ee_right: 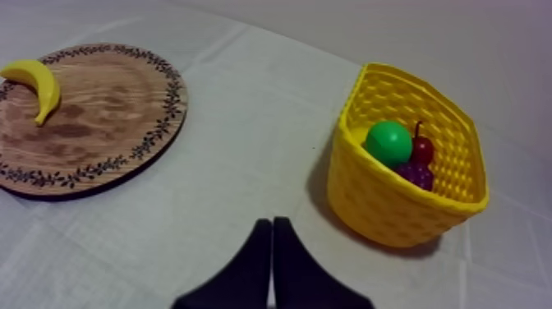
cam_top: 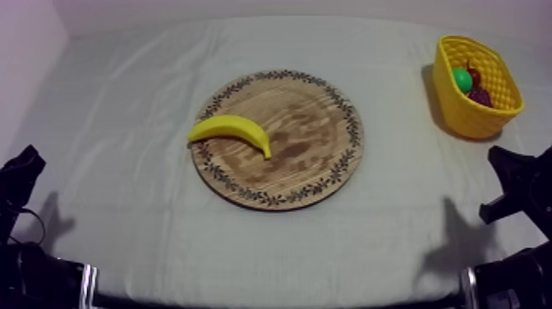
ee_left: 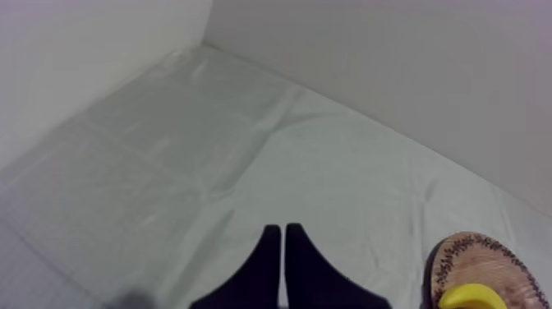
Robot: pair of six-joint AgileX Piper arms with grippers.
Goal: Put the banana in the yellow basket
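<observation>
Top view: the banana (cam_top: 232,131) lies on the board (cam_top: 316,144), on the half toward my left claw (cam_top: 23,168), with its blunt end at the rim on that side and its tip pointing in toward the board's middle. Its long axis runs roughly across the counter (cam_top: 148,238), from one claw's side to the other's, with the curve arching away from both. My right claw (cam_top: 511,172) is held raised at the other side, close to the basket (cam_top: 468,115), which stands just beyond it and well apart from the board. The banana is somewhat nearer my left claw, the basket far nearer my right.

Left wrist view: my left claw (ee_left: 283,234) has its two fingers pressed together in a narrow wedge, holding nothing. The board's rim and one end of the banana (ee_left: 472,296) sit off to that claw's right, not in line with it. Straight ahead is bare cloth.

Right wrist view: my right claw (ee_right: 272,226) is likewise closed to a wedge with nothing in it. The banana (ee_right: 37,82) lies ahead and far to its left, on the far side of the board, which lies between us. The basket is just ahead to its right and already holds a green fruit (ee_right: 388,142), a small red fruit (ee_right: 423,149) and grapes (ee_right: 416,174).

I judge that either claw must open, and the long axis wants a grip across it.
</observation>
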